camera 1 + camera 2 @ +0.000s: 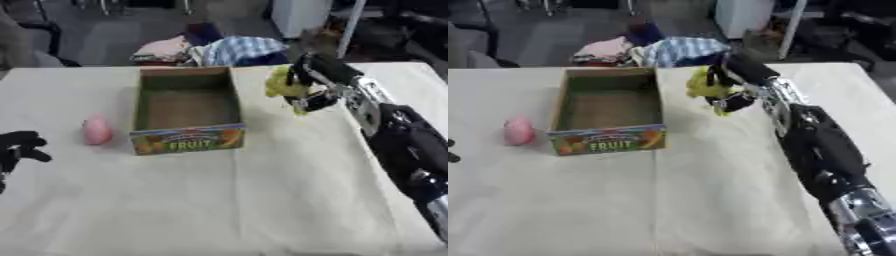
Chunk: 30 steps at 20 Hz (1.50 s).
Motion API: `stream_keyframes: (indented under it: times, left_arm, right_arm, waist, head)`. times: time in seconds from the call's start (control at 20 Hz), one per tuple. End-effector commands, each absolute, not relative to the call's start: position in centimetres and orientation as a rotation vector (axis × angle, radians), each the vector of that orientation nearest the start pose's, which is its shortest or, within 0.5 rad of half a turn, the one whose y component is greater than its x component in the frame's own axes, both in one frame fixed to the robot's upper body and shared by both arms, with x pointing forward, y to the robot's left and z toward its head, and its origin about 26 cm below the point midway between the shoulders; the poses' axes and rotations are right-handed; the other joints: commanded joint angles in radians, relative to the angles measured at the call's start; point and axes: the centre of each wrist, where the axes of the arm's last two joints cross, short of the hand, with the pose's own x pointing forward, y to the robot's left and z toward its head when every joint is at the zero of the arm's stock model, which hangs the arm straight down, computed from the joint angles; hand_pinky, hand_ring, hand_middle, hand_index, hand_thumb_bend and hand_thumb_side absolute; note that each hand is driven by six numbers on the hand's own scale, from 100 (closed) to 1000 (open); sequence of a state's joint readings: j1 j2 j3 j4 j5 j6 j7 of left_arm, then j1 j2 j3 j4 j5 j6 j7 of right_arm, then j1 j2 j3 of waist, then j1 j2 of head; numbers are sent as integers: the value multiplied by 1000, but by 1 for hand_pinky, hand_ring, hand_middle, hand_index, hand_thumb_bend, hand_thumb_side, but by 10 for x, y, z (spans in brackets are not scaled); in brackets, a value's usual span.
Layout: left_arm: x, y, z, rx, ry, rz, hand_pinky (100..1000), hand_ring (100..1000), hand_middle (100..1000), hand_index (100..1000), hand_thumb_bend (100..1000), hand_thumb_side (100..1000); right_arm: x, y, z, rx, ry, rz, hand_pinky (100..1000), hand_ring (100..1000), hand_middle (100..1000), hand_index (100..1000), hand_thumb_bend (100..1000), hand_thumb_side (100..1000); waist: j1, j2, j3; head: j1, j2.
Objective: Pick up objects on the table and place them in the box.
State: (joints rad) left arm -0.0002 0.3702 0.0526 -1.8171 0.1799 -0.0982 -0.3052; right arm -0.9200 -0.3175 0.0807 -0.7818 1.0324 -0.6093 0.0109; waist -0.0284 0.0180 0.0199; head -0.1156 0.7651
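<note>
1. While a yellow-green object (282,86) is held in the curled fingers of the right hand (308,85), it is kept raised just beside the right wall of the box (234,100), so the carrying step is judged to be in hand.
2. A shift leftward over the open box, then a release, is called for next.
3. A pink object (96,130) is seen lying on the table (262,200), left of the box.
4. The left hand (17,150) is seen idle at the left edge, fingers relaxed and apart.

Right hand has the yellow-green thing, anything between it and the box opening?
Nothing visible. The right hand holds the yellow-green object just right of the box, whose top is open and looks empty; only its right wall lies between.
</note>
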Motion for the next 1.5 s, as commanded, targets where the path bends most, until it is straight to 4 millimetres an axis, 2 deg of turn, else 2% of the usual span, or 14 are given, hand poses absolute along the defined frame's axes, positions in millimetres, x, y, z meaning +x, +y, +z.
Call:
stream_keyframes:
  times: [0.05, 0.2, 0.35, 0.5, 0.7, 0.8, 0.85, 0.9, 0.95, 1.05, 1.2, 1.25, 1.35, 1.5]
  left_arm:
    - [273, 327, 92, -67, -1876, -503, 1000, 618, 658, 772, 252, 882]
    - [275, 324, 93, -85, -1881, -509, 1000, 619, 659, 772, 252, 881]
    - [277, 320, 94, -107, -1886, -516, 1000, 619, 659, 772, 252, 879]
    - [279, 317, 95, -124, -1891, -520, 1000, 619, 659, 772, 252, 879]
    - [281, 313, 97, -150, -1895, -530, 1000, 619, 659, 773, 251, 877]
    - [281, 312, 97, -158, -1896, -532, 1000, 620, 659, 773, 251, 878]
    - [281, 312, 97, -160, -1896, -532, 1000, 620, 659, 773, 251, 878]
    - [282, 312, 97, -161, -1896, -532, 1000, 620, 659, 773, 251, 878]
    - [282, 312, 97, -161, -1895, -532, 1000, 620, 659, 772, 251, 879]
    - [282, 312, 96, -161, -1891, -534, 1000, 620, 659, 773, 250, 883]
    - [282, 315, 95, -149, -1884, -542, 1000, 620, 659, 773, 245, 884]
    - [282, 316, 96, -143, -1884, -547, 1000, 620, 659, 773, 241, 883]
    - [284, 319, 98, -127, -1884, -562, 1000, 620, 660, 772, 232, 884]
    - [287, 327, 104, -83, -1887, -607, 1000, 623, 662, 773, 205, 884]
  right_arm:
    - [492, -231, 160, -759, -1940, 1582, 223, 329, 272, 531, 205, 100]
    - [496, -204, 160, -730, -1945, 1597, 227, 333, 275, 534, 187, 100]
    - [497, -180, 154, -702, -1940, 1597, 253, 354, 281, 540, 120, 100]
    - [497, -159, 146, -681, -1935, 1596, 265, 363, 288, 545, 100, 100]
    - [493, -135, 132, -658, -1918, 1605, 328, 409, 313, 553, 100, 100]
    - [490, -126, 125, -652, -1910, 1614, 374, 439, 375, 606, 100, 100]
    - [490, -124, 123, -652, -1906, 1620, 374, 439, 375, 606, 100, 100]
    - [489, -122, 121, -655, -1905, 1624, 374, 439, 375, 606, 100, 100]
    - [489, -121, 119, -656, -1904, 1630, 457, 509, 575, 778, 100, 321]
    - [486, -119, 111, -635, -1888, 1681, 531, 602, 744, 876, 100, 475]
    - [486, -125, 106, -616, -1848, 1771, 662, 760, 896, 963, 100, 681]
    - [487, -129, 107, -612, -1840, 1790, 690, 785, 916, 966, 100, 709]
    - [488, -139, 113, -603, -1862, 1794, 712, 806, 924, 964, 100, 694]
    - [490, -159, 128, -603, -1968, 1726, 660, 753, 862, 934, 100, 512]
  waist:
    - [7, -11, 4]
    - [12, -10, 13]
    - [18, -10, 26]
    - [23, -9, 40]
    - [29, -8, 60]
    - [32, -8, 67]
    - [33, -8, 68]
    - [33, -8, 69]
    - [33, -8, 69]
    - [33, -8, 68]
    - [33, -9, 59]
    - [32, -10, 55]
    - [32, -11, 47]
    - [30, -11, 33]
  head:
    - [-9, 5]
    - [-18, 5]
    - [-28, 5]
    - [-38, 5]
    - [-53, 5]
    - [-58, 5]
    - [-59, 5]
    - [-60, 5]
    - [-60, 5]
    - [-59, 5]
    - [-51, 5]
    - [-48, 5]
    - [-41, 5]
    - [-29, 5]
